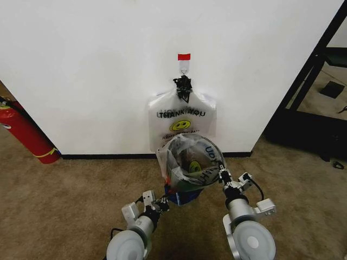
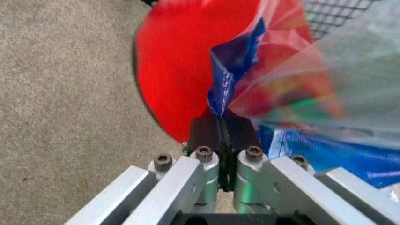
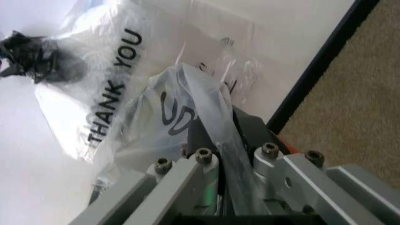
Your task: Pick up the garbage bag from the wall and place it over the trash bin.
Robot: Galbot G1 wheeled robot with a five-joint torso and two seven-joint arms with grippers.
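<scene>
Far left against the wall [image 1: 97, 65] stands a red fire extinguisher [image 1: 24, 135], upright on the brown carpet [image 1: 65, 189], well apart from the action. A black baseboard [image 1: 108, 156] runs along the foot of the wall.

Moving in, the left tool [image 1: 161, 204] sits low at the near-left side of the trash bin [image 1: 187, 192]. In the left wrist view its 2 black fingers [image 2: 206, 133] are pressed together on a blue-printed fold of the garbage bag [image 2: 228, 75], right against the bin's red base [image 2: 175, 70], with black mesh [image 2: 331, 14] at the far corner.

Centre stage: the garbage bag [image 1: 190, 160] is draped over the bin's mouth, its translucent film ballooned across the rim, a yellow smiley and dark lettering showing through. Directly behind it, on the wall, hangs the flat bundle of bags [image 1: 181, 122] reading THANK YOU, gathered under a black tie [image 1: 183, 86] on a small hook [image 1: 184, 67] beneath a red tape strip [image 1: 184, 56]. The bundle's lower edge hangs just behind the bin.

On to the right: the right tool [image 1: 223, 176] is at the bin's right rim, and in the right wrist view a twisted strip of the bag [image 3: 218, 140] is clamped between its fingers.

Far right, a dark frame [image 1: 314, 70] stands beyond the wall's corner.
</scene>
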